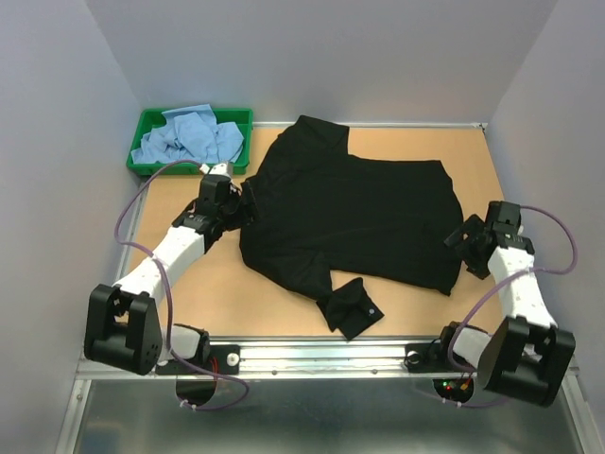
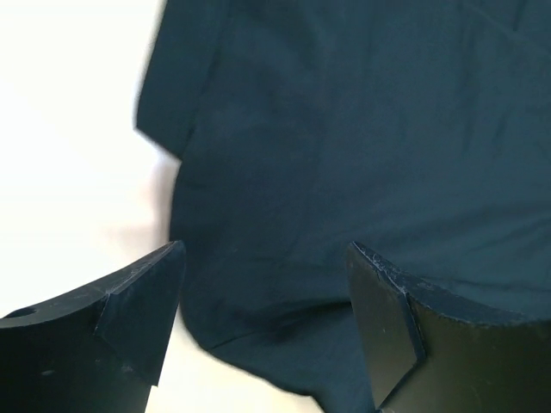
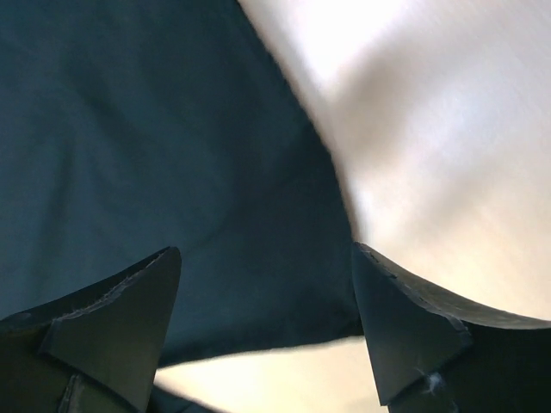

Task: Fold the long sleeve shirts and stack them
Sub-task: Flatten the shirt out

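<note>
Top external: plain black long-sleeve cloth shirt (image 1: 350, 213) spread on tan wooden table (image 1: 406, 307). Left gripper (image 1: 244, 206) and right gripper (image 1: 461, 241) gape wide, empty, hiding its side edges; wrist views blurry, shirt cropped.

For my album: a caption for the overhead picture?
Left pincer and right pincer, open, at opposite edges of a spread black shirt; blue shirts heaped in a green tray.
</note>
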